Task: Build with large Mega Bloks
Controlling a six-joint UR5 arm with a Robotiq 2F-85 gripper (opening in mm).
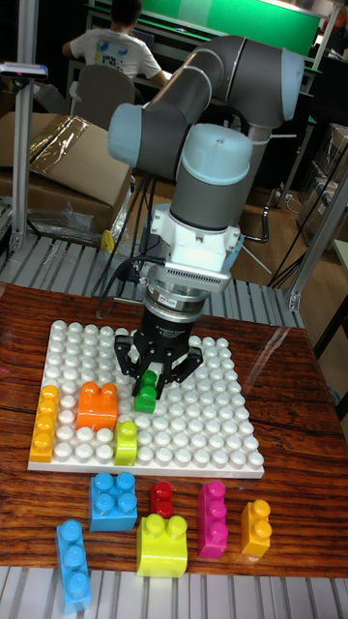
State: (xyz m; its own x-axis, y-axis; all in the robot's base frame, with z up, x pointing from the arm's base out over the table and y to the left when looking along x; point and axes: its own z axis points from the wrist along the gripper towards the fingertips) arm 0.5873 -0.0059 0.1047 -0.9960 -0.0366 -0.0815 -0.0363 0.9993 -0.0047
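On the left edge of the white studded baseplate [193, 455], a yellow-orange block [44, 422] sits seated along the studs, with an orange block [98, 403] just beside it and a lime block [126, 441] next to that, toward the front. Near the plate's centre, the gripper [149, 379] points straight down with its fingers closed on a green block [146, 392], which hangs upright at or just above stud level; actual contact with the studs cannot be confirmed from this angle.

The step in hand appears to be seating this green block. For a clean fit, the block's underside should align squarely over the stud grid before any downward push, and pressure should run vertically so the block does not tilt or skew. The fingers should release only once the block sits flush.

Off the plate, along the front of the wooden table [300, 406], spare blocks wait: two blue, a red, a lime, a magenta and a yellow.
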